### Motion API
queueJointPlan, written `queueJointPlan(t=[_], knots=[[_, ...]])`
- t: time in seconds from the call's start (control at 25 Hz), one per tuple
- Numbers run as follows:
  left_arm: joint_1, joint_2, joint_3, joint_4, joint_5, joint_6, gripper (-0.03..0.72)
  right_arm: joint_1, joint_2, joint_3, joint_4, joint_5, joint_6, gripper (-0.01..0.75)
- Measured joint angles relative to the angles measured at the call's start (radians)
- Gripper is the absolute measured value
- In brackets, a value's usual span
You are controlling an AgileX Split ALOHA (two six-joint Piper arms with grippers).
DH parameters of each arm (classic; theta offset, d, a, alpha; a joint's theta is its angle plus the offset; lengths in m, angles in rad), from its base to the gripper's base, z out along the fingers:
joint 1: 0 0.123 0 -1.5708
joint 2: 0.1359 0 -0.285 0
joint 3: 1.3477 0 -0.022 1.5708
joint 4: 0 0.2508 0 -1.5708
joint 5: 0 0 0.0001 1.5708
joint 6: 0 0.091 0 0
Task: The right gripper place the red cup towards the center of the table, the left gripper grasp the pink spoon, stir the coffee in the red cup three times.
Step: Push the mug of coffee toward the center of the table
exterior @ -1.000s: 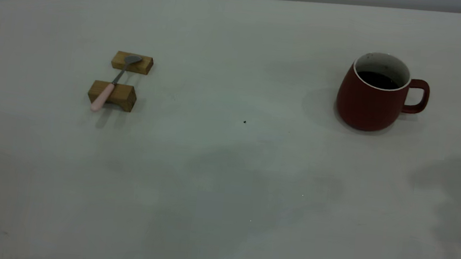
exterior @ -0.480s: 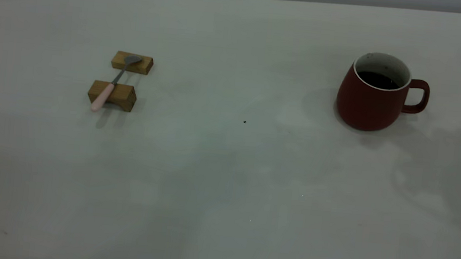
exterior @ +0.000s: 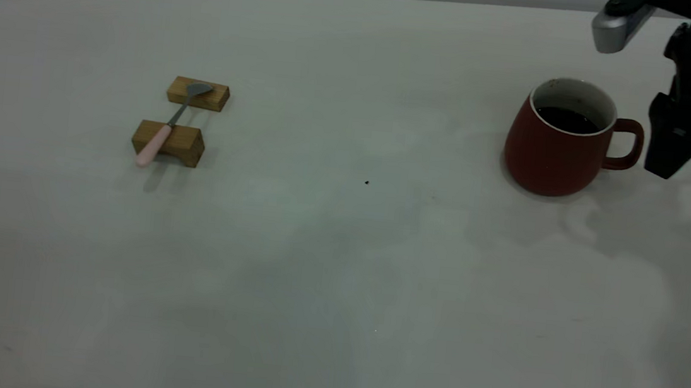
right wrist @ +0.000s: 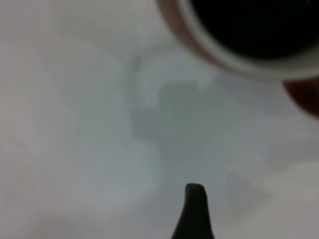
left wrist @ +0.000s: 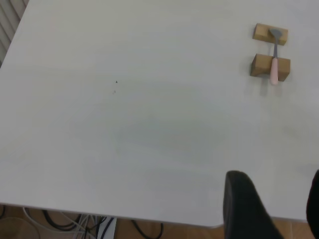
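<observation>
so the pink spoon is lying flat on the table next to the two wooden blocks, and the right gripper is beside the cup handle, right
Not quite. The pink spoon is not flat on the table: it rests across the two wooden blocks, bowl on the farther one, pink handle over the nearer one, as the exterior view shows. The rest holds: the right gripper is beside the handle of the red cup.

No readable text, label, brand, number or sign appears in any of the views.
</observation>
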Motion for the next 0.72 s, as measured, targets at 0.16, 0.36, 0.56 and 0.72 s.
queueJointPlan(t=[0.16,0.36,0.56,0.72], knots=[[0.0,0.0,0.0,0.0,0.0,0.0,0.389,0.0,0.048,-0.066,-0.022,0.0,-0.013,0.686],[0.0,0.0,0.0,0.0,0.0,0.002,0.389,0.0,0.108,-0.13,-0.024,0.001,-0.046,0.682],[0.0,0.0,0.0,0.0,0.0,0.002,0.389,0.006,0.138,-0.163,-0.022,0.003,-0.082,0.675],[0.0,0.0,0.0,0.0,0.0,0.002,0.389,0.036,0.145,-0.164,-0.02,0.002,-0.104,0.666]])
